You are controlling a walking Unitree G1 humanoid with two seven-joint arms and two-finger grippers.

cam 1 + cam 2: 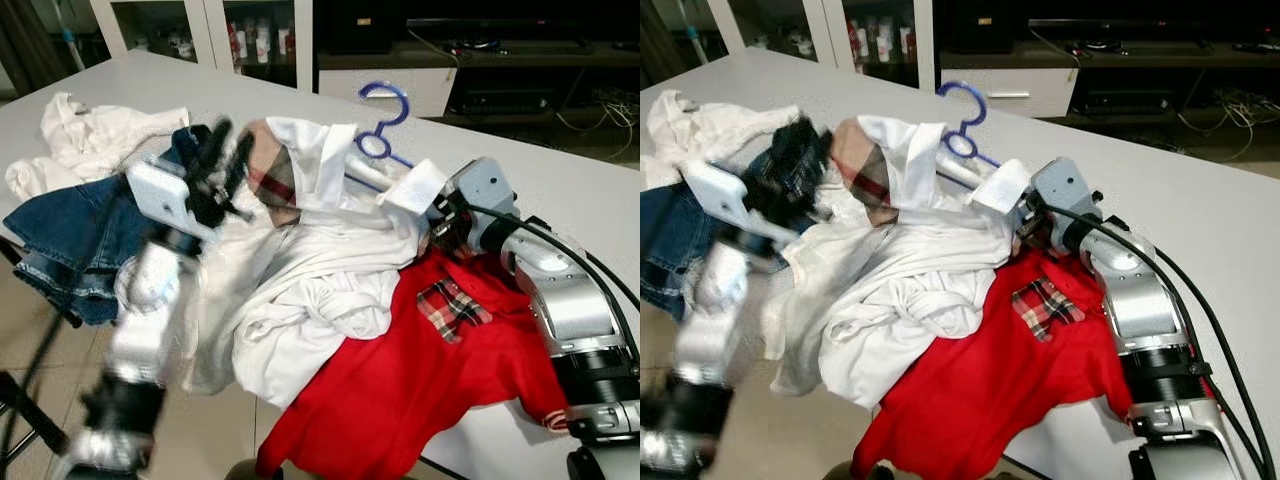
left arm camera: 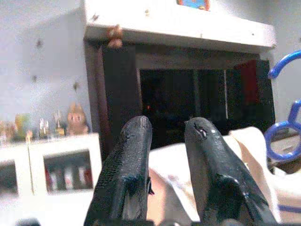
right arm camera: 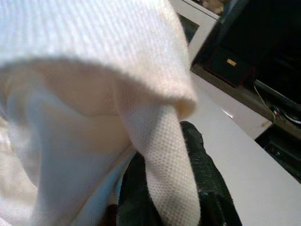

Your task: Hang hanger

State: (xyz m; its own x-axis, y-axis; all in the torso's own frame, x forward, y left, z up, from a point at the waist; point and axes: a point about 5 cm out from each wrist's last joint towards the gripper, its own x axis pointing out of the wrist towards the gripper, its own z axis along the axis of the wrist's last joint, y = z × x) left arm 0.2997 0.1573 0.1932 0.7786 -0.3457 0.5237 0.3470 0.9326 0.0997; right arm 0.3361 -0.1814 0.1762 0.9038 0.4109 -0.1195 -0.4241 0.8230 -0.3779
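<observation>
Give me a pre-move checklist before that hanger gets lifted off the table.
1. Right gripper has hold of something: ok, shut on the white shirt.
2. Right gripper holds the hanger itself: cannot tell, cloth hides the fingers.
3. Hanger hook free of clothes: ok, the blue hook sticks up above the pile.
4. Left gripper is free: ok, open, holding nothing.
5. Red shirt out from under the white shirt: not ok, they overlap.
6. Jeans apart from the hanger: ok.
</observation>
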